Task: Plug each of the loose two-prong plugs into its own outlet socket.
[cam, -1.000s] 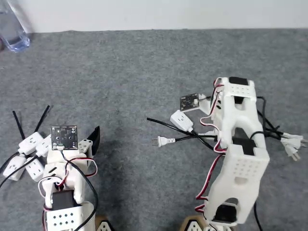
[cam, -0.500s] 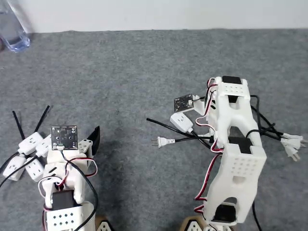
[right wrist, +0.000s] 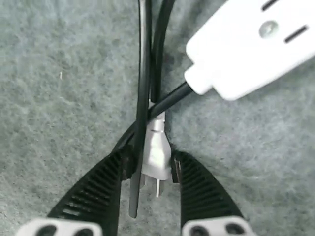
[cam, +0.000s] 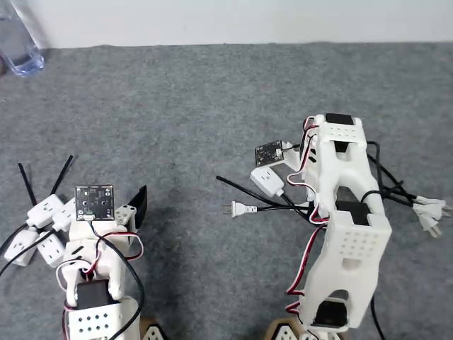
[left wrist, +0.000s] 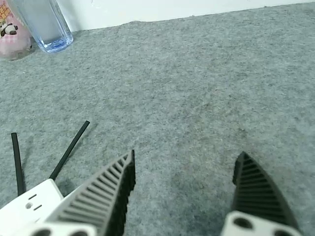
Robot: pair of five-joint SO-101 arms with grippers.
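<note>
My right gripper (right wrist: 150, 158) is shut on a white two-prong plug (right wrist: 157, 145), with a black cable (right wrist: 144, 73) pinched beside it. A white outlet socket (right wrist: 251, 49) lies just past the fingertips; in the high view this socket (cam: 267, 178) sits left of the right arm (cam: 345, 212). Another loose plug (cam: 241, 208) lies on the carpet below that socket. More plugs (cam: 429, 211) lie at the far right. My left gripper (left wrist: 187, 156) is open over bare carpet, and a cluster of outlet sockets (cam: 41, 228) lies beside the left arm (cam: 95, 255).
Black cables (cam: 244, 185) cross the carpet from the right arm toward the centre. A clear glass (cam: 18, 42) stands at the far left corner by the wall. One socket (left wrist: 27, 206) and two cable ends (left wrist: 69, 150) lie near my left fingers.
The right arm has shifted slightly left, and the white socket beside it has stayed almost in place with the cables. The left arm has not moved.
</note>
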